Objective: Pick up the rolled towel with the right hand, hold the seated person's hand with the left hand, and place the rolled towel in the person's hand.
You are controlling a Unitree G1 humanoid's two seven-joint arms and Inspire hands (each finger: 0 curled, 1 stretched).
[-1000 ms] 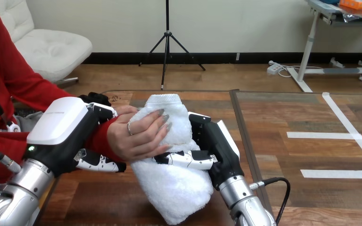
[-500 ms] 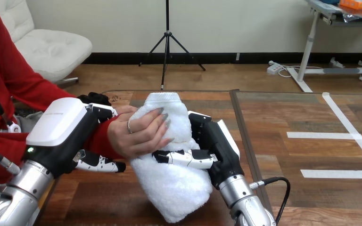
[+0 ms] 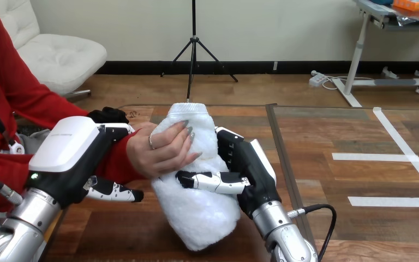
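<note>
1 table, wood, w/ white tape strips on its right half. 1 towel, white, rolled, held nearly upright w/ a slight tilt, top end leaning left, over the table's left-centre. Its bottom end is low over the wood; can't tell if it touches. 2 robot hands, only the right one closed on sth. Left hand comes in from bottom left, white back shell up. Its fingers go over the top of the person's red-sleeved wrist and its thumb sits under it, but it's open round the wrist, not gripping it. Right hand is on the towel's right side at mid-height, thumb laid across the front of the roll, fingers wrapped behind it, i.e. gripping the towel. 1 person's hand, coming from the left, is on the towel's upper half, fingers curled across the front just above the robot's right thumb. So the towel has both the right hand and the person's hand on it.
</note>
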